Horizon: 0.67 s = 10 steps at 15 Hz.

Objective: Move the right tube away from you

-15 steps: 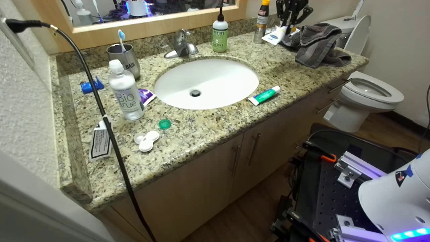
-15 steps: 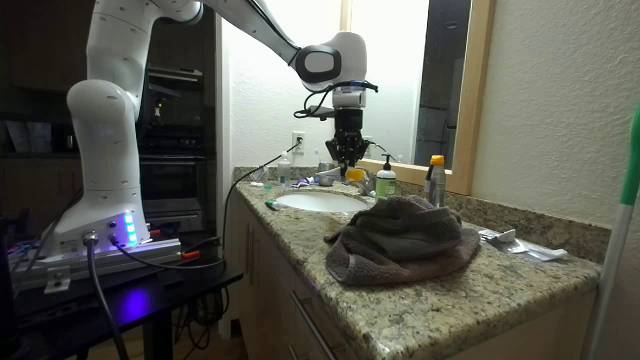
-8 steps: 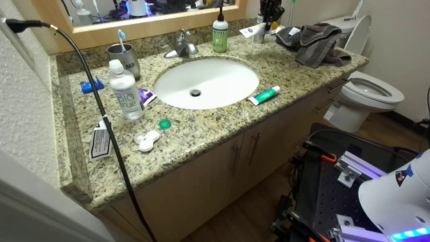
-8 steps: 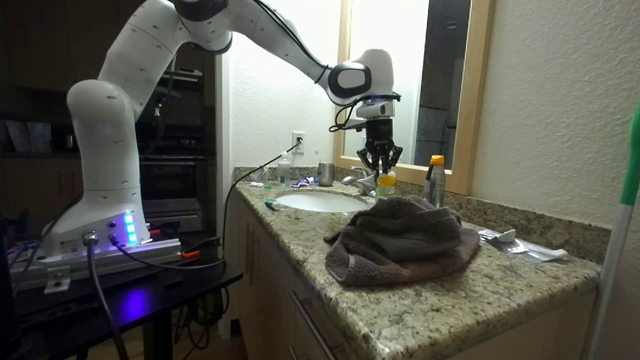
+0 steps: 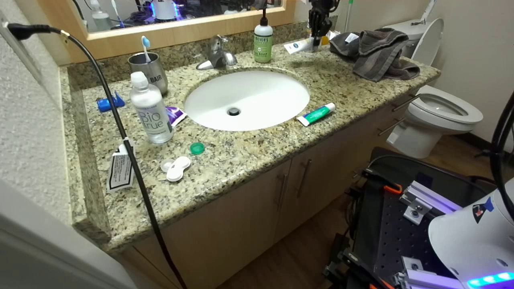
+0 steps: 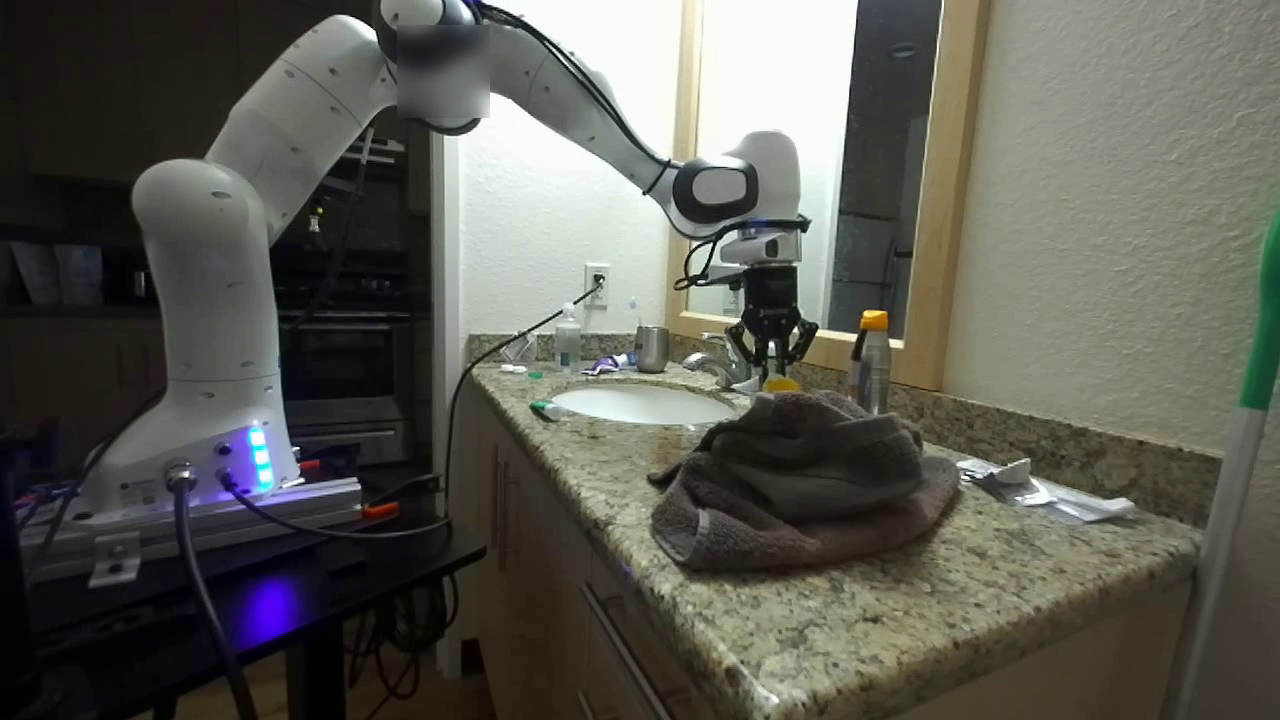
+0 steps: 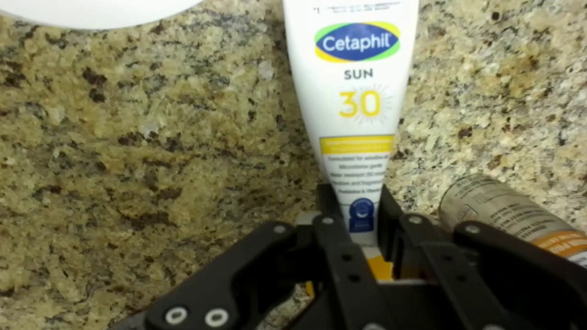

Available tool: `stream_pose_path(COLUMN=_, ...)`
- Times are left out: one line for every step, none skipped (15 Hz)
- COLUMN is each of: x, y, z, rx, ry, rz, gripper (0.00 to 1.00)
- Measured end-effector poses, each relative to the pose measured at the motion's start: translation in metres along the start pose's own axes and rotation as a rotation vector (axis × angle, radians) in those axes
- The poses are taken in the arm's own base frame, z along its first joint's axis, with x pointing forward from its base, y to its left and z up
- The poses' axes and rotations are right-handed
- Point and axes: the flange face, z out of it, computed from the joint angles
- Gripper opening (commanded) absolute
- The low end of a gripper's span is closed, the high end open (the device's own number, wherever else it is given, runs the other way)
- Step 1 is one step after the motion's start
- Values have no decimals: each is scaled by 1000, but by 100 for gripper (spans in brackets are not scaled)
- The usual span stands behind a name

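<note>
– Where's the tube?
– In the gripper, clamped at its narrow end
– Now?
– Probably set-down: go slowly, clear of the can beside the gripper, releasing only once supported

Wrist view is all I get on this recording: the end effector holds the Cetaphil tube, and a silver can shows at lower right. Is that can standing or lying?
Observer: Standing; in an exterior view the silver can is upright.
Operator: Past my frame, where does the wide end of the Cetaphil tube point?
Observer: Roughly toward the soap dispenser, going by an exterior view.
Operator: Any other tube out of my sight?
Observer: Yes, a green and white tube lies between the sink and the front edge of the counter.
</note>
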Motion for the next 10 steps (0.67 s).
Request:
stream_pose_path(x=-2, y=-2, z=10, rx=-11, ry=7, rz=33, gripper=6)
stream_pose_path(x=-4, y=-4, z=19, rx=-17, ry=15, rz=63, gripper=6)
stream_pose_path(x=-6, y=-6, z=28, rx=-23, ry=22, rz=89, gripper=6)
stream_pose_path(x=-7, y=-9, z=35, rx=-24, ry=28, rz=110, gripper=24)
stream_pose_path(x=-9, y=-11, z=40, rx=-24, ry=33, rz=126, gripper=49)
stream_pose_path(x=-10, y=-14, z=45, rx=-22, ry=36, rz=141, gripper=49)
stream_pose_path(x=-10, y=-17, z=47, rx=-17, ry=40, rz=156, gripper=52)
stream_pose_path(x=-10, y=-19, z=50, rx=-11, ry=44, rz=172, gripper=58)
stream_pose_path(x=-10, y=-22, z=50, rx=0, ry=46, rz=183, gripper=66)
stream_pose_path(x=-10, y=-25, z=51, rx=10, ry=50, rz=190, gripper=72)
